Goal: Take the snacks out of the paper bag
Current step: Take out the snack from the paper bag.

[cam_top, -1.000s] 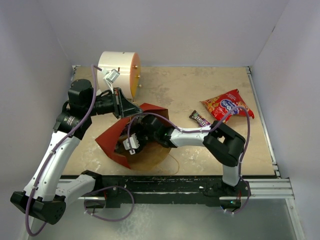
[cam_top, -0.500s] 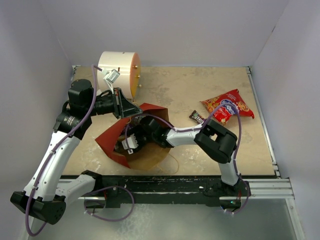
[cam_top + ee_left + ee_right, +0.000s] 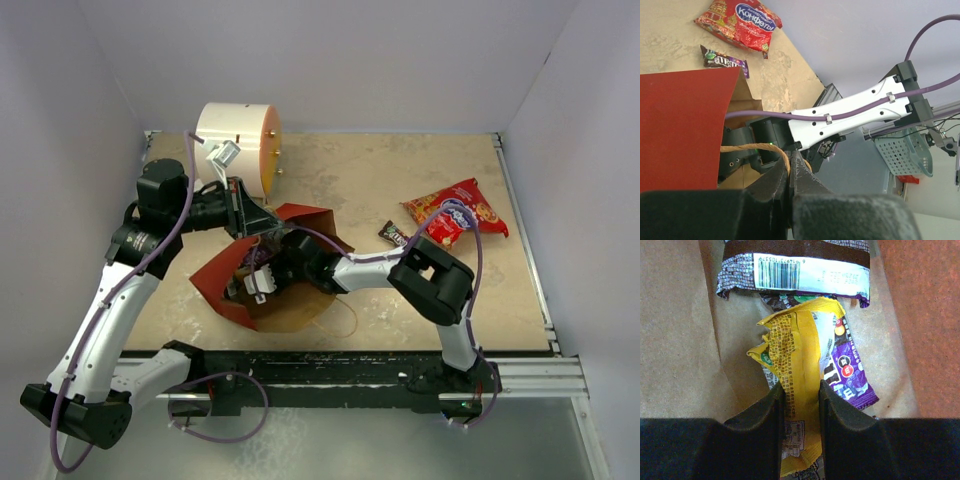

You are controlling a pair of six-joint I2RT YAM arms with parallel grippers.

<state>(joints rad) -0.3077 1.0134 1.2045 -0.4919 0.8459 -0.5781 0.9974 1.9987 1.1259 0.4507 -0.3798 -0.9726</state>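
Observation:
The paper bag [image 3: 215, 280] lies on its side, red outside, brown inside, with its mouth toward the right arm. My left gripper [image 3: 789, 161] is shut on its orange cord handle [image 3: 747, 148] and holds the top edge up; in the top view the left gripper [image 3: 262, 226] is at the bag's upper rim. My right gripper [image 3: 258, 285] reaches inside the bag. In the right wrist view the right gripper [image 3: 801, 390] is part open around a yellow packet [image 3: 800, 355], both fingers against its sides. A purple packet [image 3: 852, 375] and a brown barcode packet [image 3: 795, 262] lie beside it.
Two snacks lie out on the table: a red bag with a blue oval logo [image 3: 455, 210] and a small dark packet [image 3: 397, 236]. A white-and-orange cylinder [image 3: 240, 148] stands behind the bag. The bag's other cord handle [image 3: 340, 325] loops onto the table near the front edge.
My right arm has pushed deeper into the bag and its jaws have closed in on the yellow packet. The bag's mouth has shifted slightly. The left gripper has kept its hold.

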